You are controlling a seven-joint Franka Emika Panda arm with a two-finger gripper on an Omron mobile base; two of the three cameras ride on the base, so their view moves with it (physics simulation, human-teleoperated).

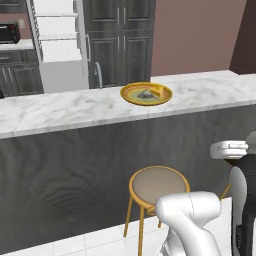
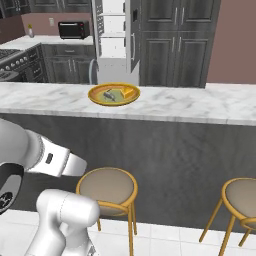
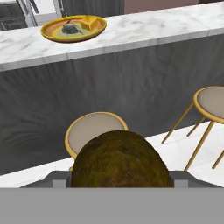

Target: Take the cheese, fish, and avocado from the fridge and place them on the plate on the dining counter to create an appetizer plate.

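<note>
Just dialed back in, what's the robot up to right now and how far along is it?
The robot is carrying the avocado in its gripper, seen close up in the hand view, facing the dining counter. The plate on that counter already holds the cheese and the fish. The avocado is not yet on the plate. Behind the counter the fridge stands open. Stools sit in front of the counter.

— What stands at the lower middle of the frame?
— A round grey-seated stool with yellow metal legs (image 1: pixel 159 186) on white floor tiles (image 1: pixel 95 242).
— Behind?
— Dark grey panelled cupboards (image 2: pixel 175 42), a dusty-pink wall (image 1: pixel 195 35).
</note>
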